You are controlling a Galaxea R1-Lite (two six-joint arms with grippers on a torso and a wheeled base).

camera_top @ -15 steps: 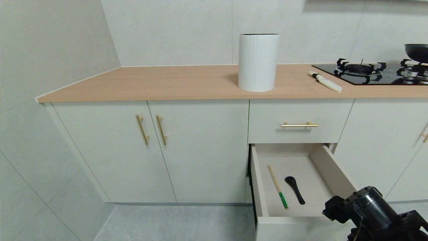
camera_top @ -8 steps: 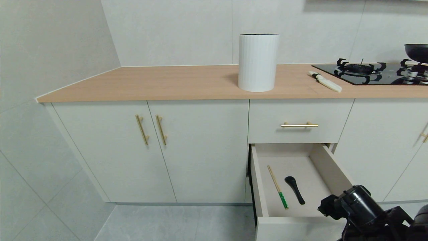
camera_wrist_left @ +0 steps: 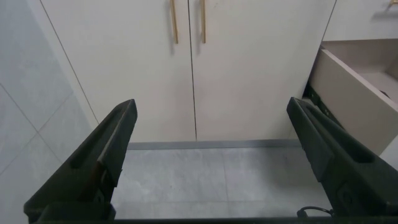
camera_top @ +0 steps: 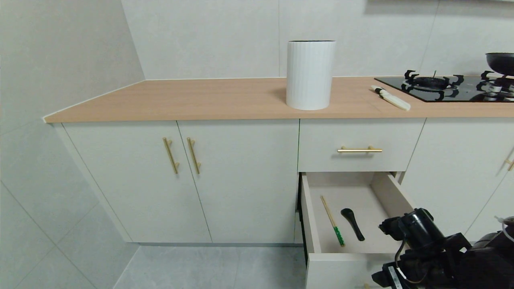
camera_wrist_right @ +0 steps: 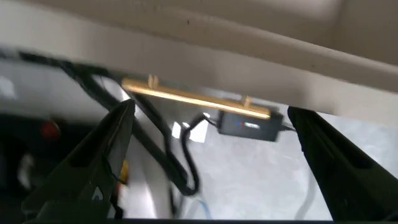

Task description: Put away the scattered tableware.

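The lower drawer (camera_top: pixel 311 216) stands pulled out. On its floor lie a pair of wooden chopsticks with green tips (camera_top: pixel 332 220) and a black spoon (camera_top: pixel 352 223). A cream-handled knife (camera_top: pixel 391 98) rests on the wooden counter near the stove. My right arm (camera_top: pixel 417 233) is low at the drawer's front right corner. My right gripper (camera_wrist_right: pixel 211 162) is open, facing the drawer front (camera_wrist_right: pixel 186 56), and the gold handle (camera_wrist_right: pixel 196 98) lies between its spread fingers. My left gripper (camera_wrist_left: pixel 211 168) is open and holds nothing, low before the cabinet doors (camera_wrist_left: pixel 249 62).
A tall white ribbed canister (camera_top: pixel 309 74) stands on the counter above the drawers. At the far right a black gas stove (camera_top: pixel 449 86) carries a dark pan (camera_top: pixel 500 61). The upper drawer with its gold handle (camera_top: pixel 359 150) is closed. Grey floor lies to the left.
My right arm has moved to the left against the drawer front. The drawer has slid a little way inward, carrying the chopsticks and spoon.
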